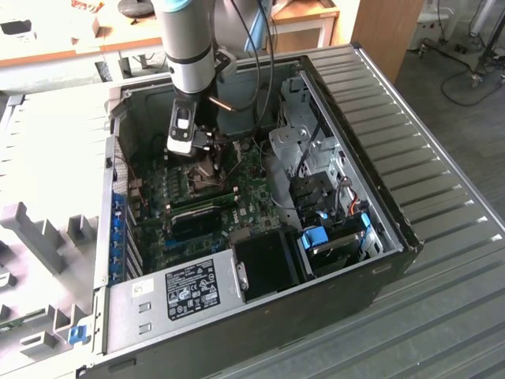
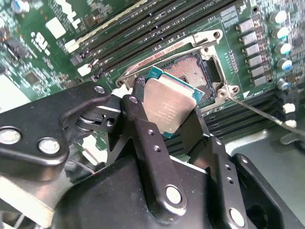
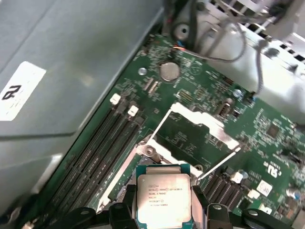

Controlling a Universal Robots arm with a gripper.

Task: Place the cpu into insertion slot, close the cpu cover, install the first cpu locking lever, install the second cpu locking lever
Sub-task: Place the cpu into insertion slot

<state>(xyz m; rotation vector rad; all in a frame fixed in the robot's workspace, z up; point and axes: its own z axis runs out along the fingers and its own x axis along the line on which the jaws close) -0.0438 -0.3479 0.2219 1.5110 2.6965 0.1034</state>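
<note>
Your gripper is clamped on the cpu. Its black fingers press two opposite edges of the chip, and the silvery top faces the camera in both wrist views. The cpu hangs tilted over one corner of the insertion slot and is not seated. Most of the slot's tan-gold pin field lies bare beyond the chip.

At the far side of the insertion slot, the first wrist view shows the cpu cover swung up on its hinge. Green board is visible through its square window. A thin lever rod slants away from one corner of the slot.

The long black memory slots run alongside the slot, just past its metal rim. Farther from it, a round coin cell sits on the board.

In the exterior view, your gripper reaches down into the open computer case, right over the insertion slot.
</note>
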